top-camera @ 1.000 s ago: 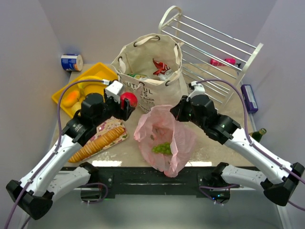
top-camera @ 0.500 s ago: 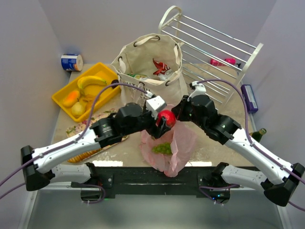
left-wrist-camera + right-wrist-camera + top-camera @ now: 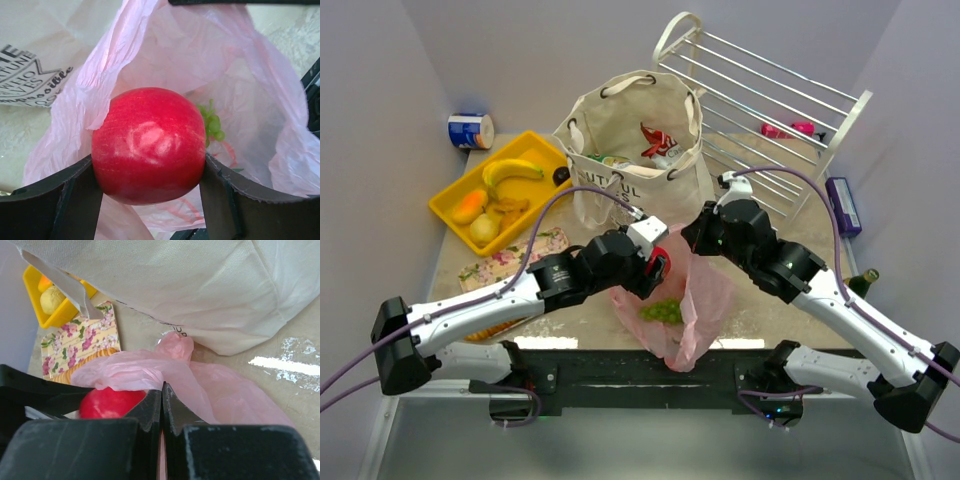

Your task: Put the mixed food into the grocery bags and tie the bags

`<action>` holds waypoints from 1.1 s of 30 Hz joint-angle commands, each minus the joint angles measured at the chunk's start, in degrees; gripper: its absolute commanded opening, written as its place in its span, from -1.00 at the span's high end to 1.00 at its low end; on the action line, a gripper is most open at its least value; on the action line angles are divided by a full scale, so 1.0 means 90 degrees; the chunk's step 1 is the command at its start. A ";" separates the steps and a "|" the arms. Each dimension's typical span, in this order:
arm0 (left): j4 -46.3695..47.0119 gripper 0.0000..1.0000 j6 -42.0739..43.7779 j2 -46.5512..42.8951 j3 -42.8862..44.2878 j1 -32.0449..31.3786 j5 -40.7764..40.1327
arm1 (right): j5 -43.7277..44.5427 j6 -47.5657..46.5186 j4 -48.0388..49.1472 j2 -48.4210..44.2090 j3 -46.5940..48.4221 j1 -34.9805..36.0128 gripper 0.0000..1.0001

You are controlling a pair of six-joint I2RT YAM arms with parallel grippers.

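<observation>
Left jaws are gripping a glossy red apple (image 3: 149,145), centre frame, over the crinkly see-through pink bag (image 3: 250,100); right jaws are pinching its edge, fully closed.

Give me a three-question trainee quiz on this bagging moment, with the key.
1. True or false: the left gripper grips the red apple at the mouth of the pink plastic bag.
2. What already lies inside that bag? A. banana B. green grapes C. lemon
3. Fill in: the right gripper is shut on the edge of the ____.

Key: 1 true; 2 B; 3 pink plastic bag.
</observation>
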 commanded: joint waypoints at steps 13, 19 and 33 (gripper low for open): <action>0.0112 -1.00 -0.0313 -0.0716 0.0562 -0.0020 0.0047 | 0.0474 -0.0155 -0.0105 -0.0175 0.0164 -0.0007 1.00; -0.1418 -1.00 -0.0927 -0.1352 0.0699 -0.0020 -0.0500 | 0.0561 -0.0233 -0.0154 -0.0086 0.0252 -0.0007 1.00; -0.1248 -1.00 -0.2032 -0.2065 -0.0423 -0.0020 0.0690 | 0.0513 -0.0418 -0.0096 0.0333 0.0554 -0.0016 1.00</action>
